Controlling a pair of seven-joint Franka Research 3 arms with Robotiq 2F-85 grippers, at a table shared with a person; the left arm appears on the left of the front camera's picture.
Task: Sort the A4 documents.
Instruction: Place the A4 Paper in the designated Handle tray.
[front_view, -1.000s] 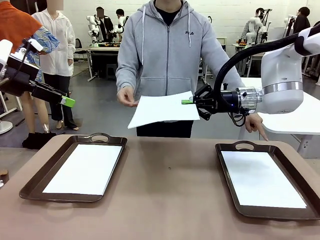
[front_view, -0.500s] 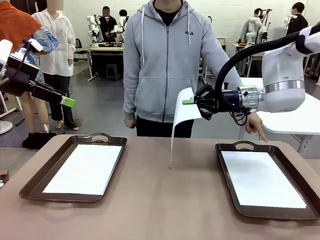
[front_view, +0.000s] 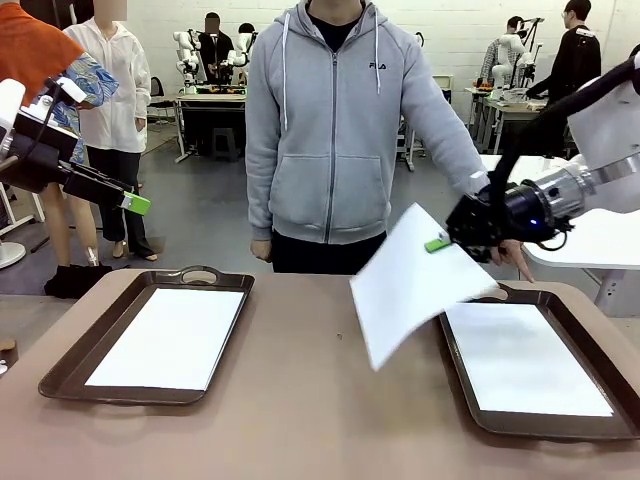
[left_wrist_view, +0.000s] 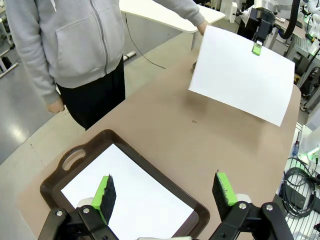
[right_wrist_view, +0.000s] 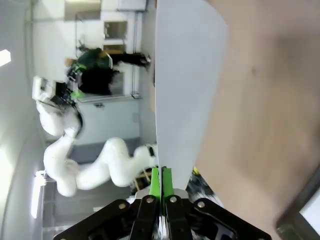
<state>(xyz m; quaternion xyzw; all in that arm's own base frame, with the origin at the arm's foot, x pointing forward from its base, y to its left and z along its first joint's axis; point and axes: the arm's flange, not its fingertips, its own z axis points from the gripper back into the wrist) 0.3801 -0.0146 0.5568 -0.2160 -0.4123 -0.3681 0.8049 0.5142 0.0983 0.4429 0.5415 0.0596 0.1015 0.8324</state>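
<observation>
**Sheet in the air, heading for the right tray**

On the left, the left tool (front_view: 137, 204) hangs above the table's (front_view: 320, 400) near-left side with its green pads spread wide and nothing between them; seen from its own wrist, it looks down on the left tray (left_wrist_view: 75, 160). That tray already carries a sheet of A4 paper (front_view: 170, 338) lying flat on its floor.

At the middle, the person stands at the far edge with one hand (front_view: 262, 248) hanging by the hip, apart from the paper.

Toward the right, the right tool (front_view: 440, 243) is clamped on the top edge of a single A4 document (front_view: 415, 285), which hangs tilted in the air, its lower corner over bare table and its right corner overlapping the far-left rim of the right tray (front_view: 470, 390). The right wrist view shows the sheet (right_wrist_view: 185, 85) pinched edge-on between closed pads. The right tray also holds a sheet (front_view: 520, 358). The person's other hand (front_view: 512, 258) is behind the tool, near the tray's handle.

The step in hand looks like the carry to the right tray. The next move likely calls for bringing the sheet fully over the tray, lowering it flat, squaring it to the one beneath, then letting go; limp paper may curl or catch the rim.
</observation>
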